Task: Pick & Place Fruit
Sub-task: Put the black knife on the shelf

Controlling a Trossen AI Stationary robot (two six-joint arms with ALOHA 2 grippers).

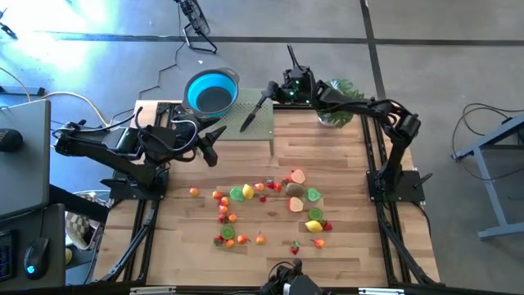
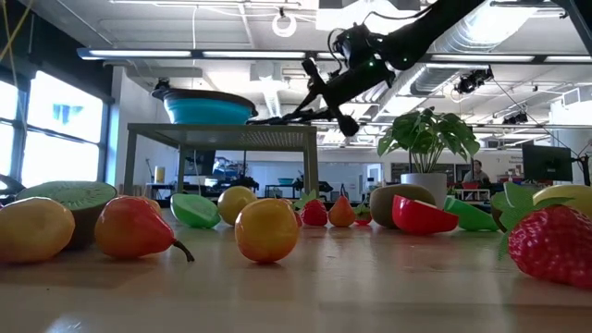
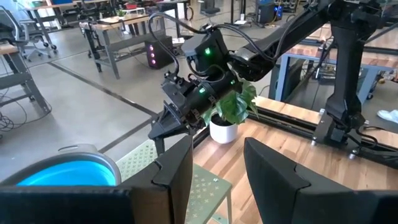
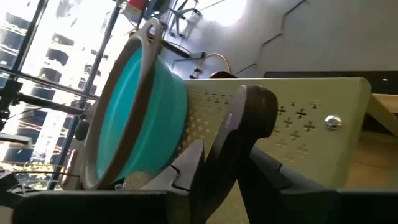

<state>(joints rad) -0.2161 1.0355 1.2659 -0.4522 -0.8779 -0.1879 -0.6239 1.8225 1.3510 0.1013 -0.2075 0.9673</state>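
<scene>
Toy fruit point(image 1: 262, 205) in red, orange, yellow and green lies scattered on the wooden table's middle and near part; in the low view it fills the foreground point(image 2: 266, 229). My right gripper point(image 1: 272, 92) reaches over the pale green perforated stand point(image 1: 260, 133) at the far edge and is shut on a black-handled knife point(image 1: 252, 115). A blue bowl point(image 1: 211, 92) sits on the stand's left end. My left gripper point(image 1: 210, 151) hovers open near the stand's left near corner, touching nothing; its fingers point(image 3: 177, 174) point toward the right gripper point(image 3: 186, 106). My right gripper holds the knife by its black handle point(image 4: 252, 115), pinched between the two fingers point(image 4: 189, 162), coming from the table's right and slanting downward. The knife points toward the near left over the stand top point(image 2: 222, 128). Whether its tip touches the stand, I cannot tell.
A leafy potted plant point(image 1: 337, 102) stands at the far right corner, right behind the right arm. The stand is a raised shelf on thin legs point(image 2: 313, 176). Bare wood lies between the stand and the fruit. Cables and desks surround the table.
</scene>
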